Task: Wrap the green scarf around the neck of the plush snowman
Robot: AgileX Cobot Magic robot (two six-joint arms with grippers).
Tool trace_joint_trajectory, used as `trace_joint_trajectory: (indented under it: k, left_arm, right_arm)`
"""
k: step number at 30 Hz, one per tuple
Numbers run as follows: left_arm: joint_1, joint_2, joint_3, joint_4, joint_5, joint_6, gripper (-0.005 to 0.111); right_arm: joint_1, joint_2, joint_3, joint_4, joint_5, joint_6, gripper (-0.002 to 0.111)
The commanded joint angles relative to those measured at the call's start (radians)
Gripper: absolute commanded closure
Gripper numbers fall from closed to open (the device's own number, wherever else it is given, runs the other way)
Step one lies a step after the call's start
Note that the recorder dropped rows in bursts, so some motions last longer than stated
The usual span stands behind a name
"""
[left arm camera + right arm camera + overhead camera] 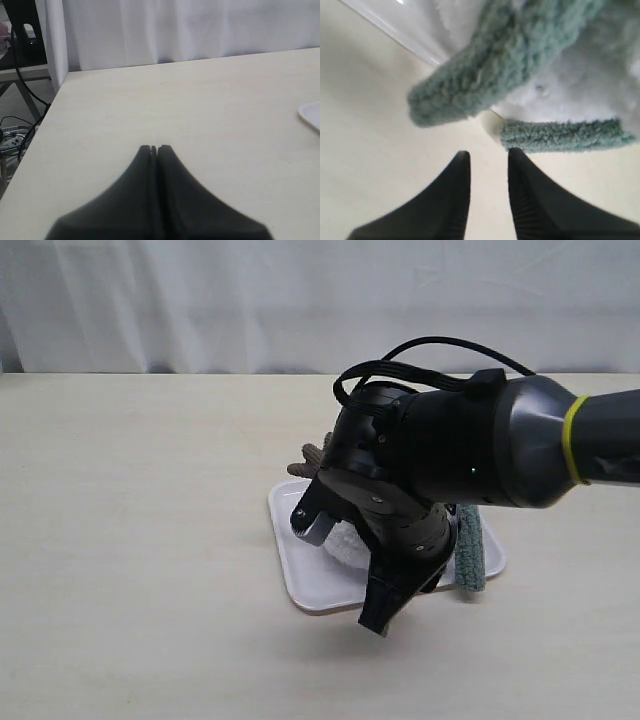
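Note:
The plush snowman (345,540) lies on the white tray (300,585), mostly hidden under my right arm; one brown twig arm (310,458) pokes out behind. The green scarf (469,545) shows along the tray's right edge. In the right wrist view one rounded scarf end (485,75) drapes over the white plush (580,85), and another stretch of scarf (560,135) lies just beyond the fingertips. My right gripper (488,152) (378,615) is open and holds nothing, hovering off the tray's front edge. My left gripper (154,147) is shut and empty over bare table.
The tray's rim (395,32) runs close to the scarf end, and one of its corners (312,114) shows in the left wrist view. A white curtain (300,300) backs the table. The table's left edge (47,115) drops to cables on the floor.

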Motion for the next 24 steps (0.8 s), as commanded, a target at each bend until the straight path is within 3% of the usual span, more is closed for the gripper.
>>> trace_joint_trajectory:
  k: [1,8,16,21,24]
  left_arm:
    - [0.005,-0.003,0.004,-0.005,-0.014,0.001,0.107]
    - [0.005,-0.003,0.004,-0.005,-0.014,0.001,0.107]
    - [0.005,-0.003,0.004,-0.007,-0.014,0.001,0.107]
    - [0.005,-0.003,0.004,-0.007,-0.014,0.001,0.107]
    - [0.005,-0.003,0.004,-0.007,-0.014,0.001,0.107]
  right_arm:
    - [0.000,-0.003,-0.004,-0.009,0.070,-0.012,0.072]
    - [0.067,-0.080,-0.013,-0.008,0.034,-0.012,0.071]
    - [0.064,-0.153,-0.198,-0.154,-0.182,0.516,0.072]
    - [-0.043,-0.014,-0.422,-0.022,-0.019,0.430,0.073]
    - [-0.084,0.075,-0.528,0.054,0.069,0.337,0.082]
